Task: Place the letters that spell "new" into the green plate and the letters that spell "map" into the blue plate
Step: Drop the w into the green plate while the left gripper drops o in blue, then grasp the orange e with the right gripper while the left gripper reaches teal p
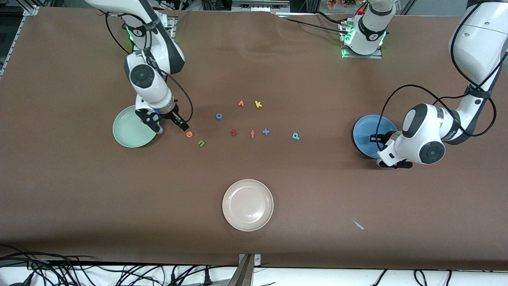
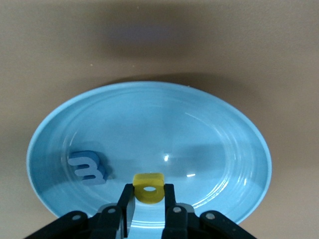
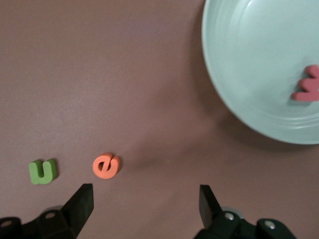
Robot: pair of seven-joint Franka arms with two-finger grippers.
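yellow a (image 2: 148, 187), pinched in the left end effector (image 2: 148, 199) over the blue plate (image 2: 239, 149), could stick on release; right end effector (image 3: 144, 201) hangs spread near the e (image 3: 105, 166).

High front camera faces the arms; wrist cameras look down close.

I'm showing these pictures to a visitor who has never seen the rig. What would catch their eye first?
Probably the left claw over the blue plate, pinching a yellow letter beside the blue m already lying in it. Next, the open right claw above the table by the green plate, which holds the salmon-red w, with the orange e and green n nearby.
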